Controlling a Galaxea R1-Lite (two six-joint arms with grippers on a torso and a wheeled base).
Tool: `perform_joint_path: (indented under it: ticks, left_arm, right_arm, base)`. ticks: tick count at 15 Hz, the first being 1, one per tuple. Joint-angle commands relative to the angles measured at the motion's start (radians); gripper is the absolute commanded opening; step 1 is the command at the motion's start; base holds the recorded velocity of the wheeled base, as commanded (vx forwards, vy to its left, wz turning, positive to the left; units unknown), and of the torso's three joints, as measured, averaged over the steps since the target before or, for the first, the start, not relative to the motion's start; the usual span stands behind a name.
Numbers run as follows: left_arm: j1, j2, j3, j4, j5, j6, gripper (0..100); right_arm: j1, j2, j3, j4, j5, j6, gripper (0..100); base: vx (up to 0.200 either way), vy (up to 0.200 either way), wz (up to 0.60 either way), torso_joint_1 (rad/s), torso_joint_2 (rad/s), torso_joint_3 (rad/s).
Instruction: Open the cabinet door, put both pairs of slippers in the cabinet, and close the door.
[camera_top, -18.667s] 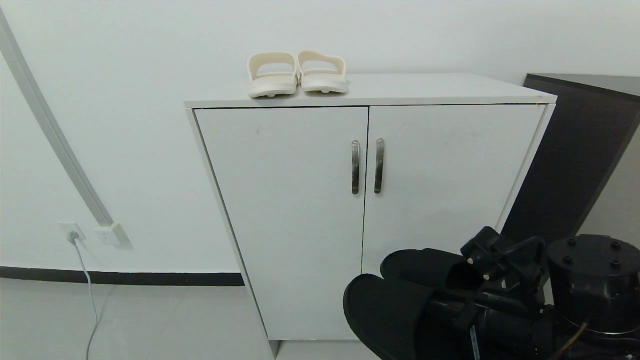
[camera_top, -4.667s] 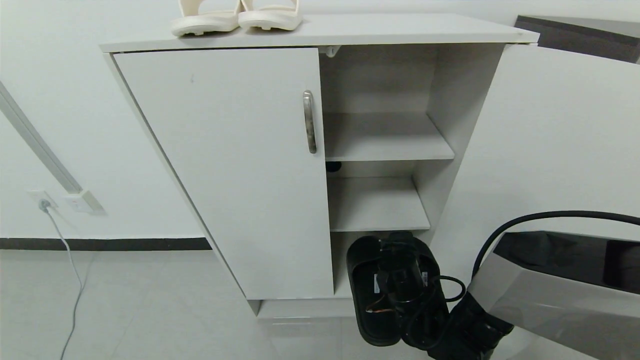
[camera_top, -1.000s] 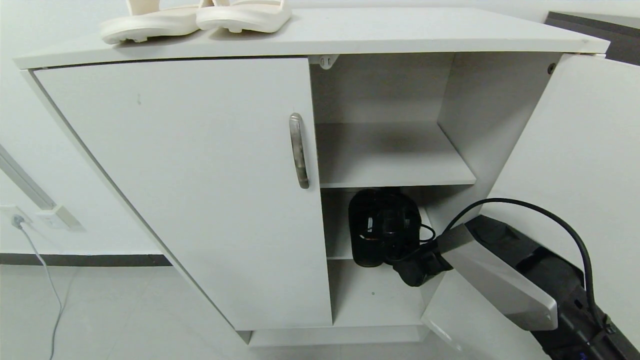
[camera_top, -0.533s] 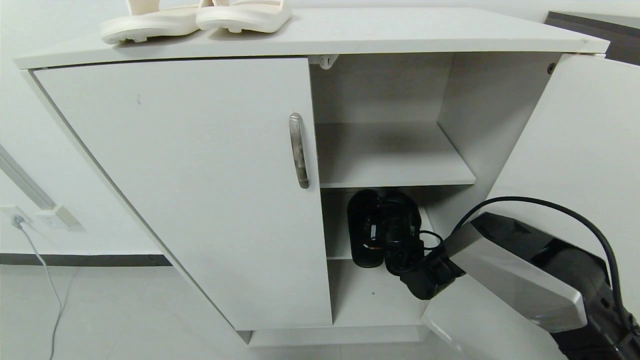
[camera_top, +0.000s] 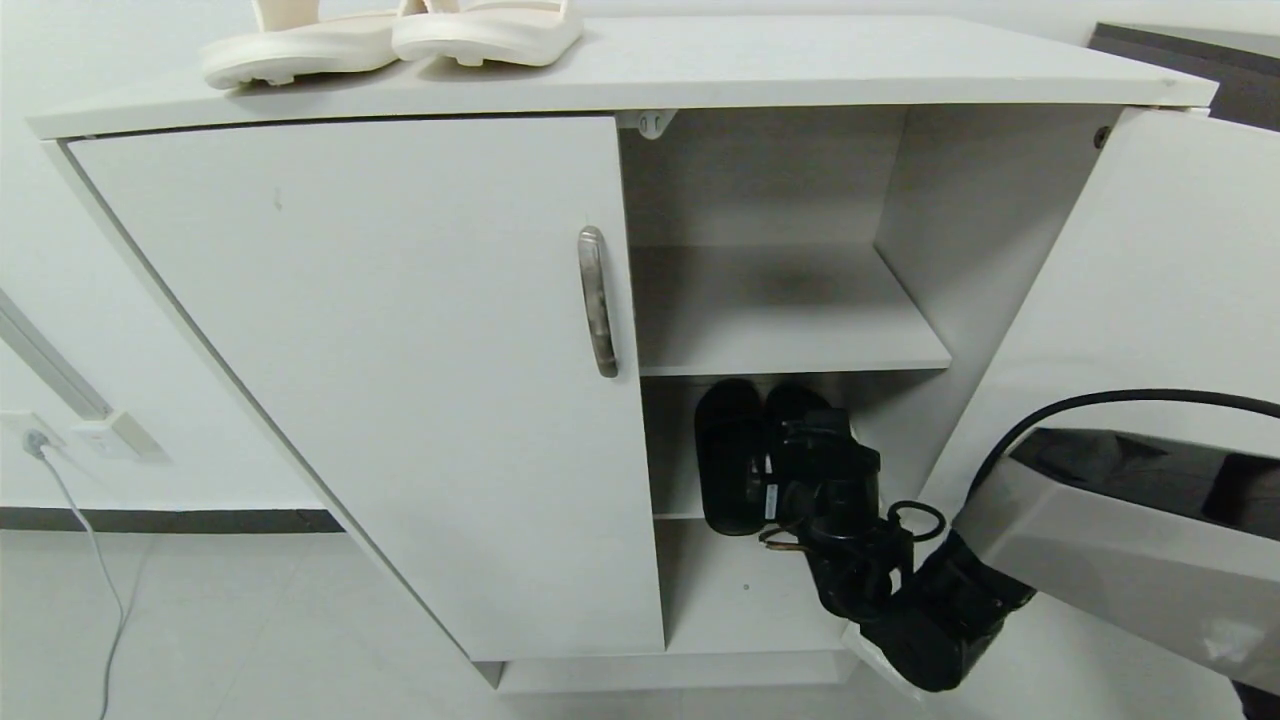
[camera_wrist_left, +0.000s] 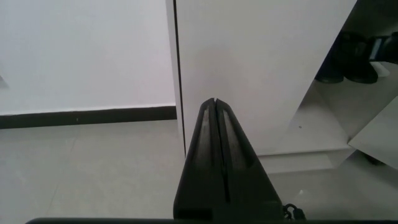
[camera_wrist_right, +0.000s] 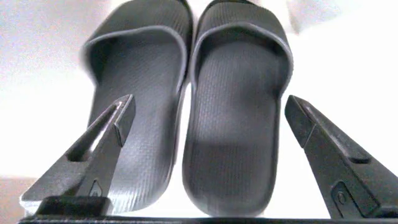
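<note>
The white cabinet (camera_top: 620, 75) has its right door (camera_top: 1150, 260) swung open and its left door (camera_top: 350, 350) closed. The pair of black slippers (camera_top: 730, 450) lies side by side on the middle shelf, and the right wrist view shows them close up (camera_wrist_right: 230, 124). My right gripper (camera_top: 820, 450) is open just in front of them; its fingers (camera_wrist_right: 112, 130) stand apart to either side, touching nothing. The beige slippers (camera_top: 390, 40) sit on the cabinet top at the left. My left gripper (camera_wrist_left: 214, 106) is shut and empty, low before the closed door.
The upper shelf (camera_top: 780, 320) and bottom shelf (camera_top: 750, 590) are bare. A wall socket with a cable (camera_top: 35, 440) is at the left. Dark furniture (camera_top: 1240, 60) stands behind the open door. Grey floor lies in front of the cabinet.
My right gripper has let go of the black slippers, which now rest on the middle shelf. The right arm has drawn back out of the cabinet and lower.
</note>
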Motion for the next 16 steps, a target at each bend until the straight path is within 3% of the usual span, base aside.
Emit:
perform_joint_path:
  ticks: [1,4,10,16]
  left_arm:
    - [0.000,0.001,0.000,-0.001,0.000,0.000,0]
    - [0.000,0.001,0.000,-0.001,0.000,0.000,0]
    - [0.000,0.001,0.000,-0.001,0.000,-0.003,0]
    - [0.000,0.001,0.000,-0.001,0.000,0.000,0]
  right_arm:
    - [0.055,-0.103,0.116,-0.040,-0.010,-0.001,100]
    - [0.084,-0.139,0.170,-0.040,-0.009,-0.002,100]
    - [0.087,-0.159,0.181,-0.042,-0.009,-0.002,100]
    - [0.087,-0.178,0.219,-0.043,-0.009,-0.002,100]
  base:
    - [0.000,0.000,0.00,0.000,0.00,0.000]
    - [0.000,0.000,0.00,0.000,0.00,0.000]
    - [-0.200,0.000,0.00,0.003,0.00,0.005]
    - [0.000,0.000,0.00,0.000,0.00,0.000]
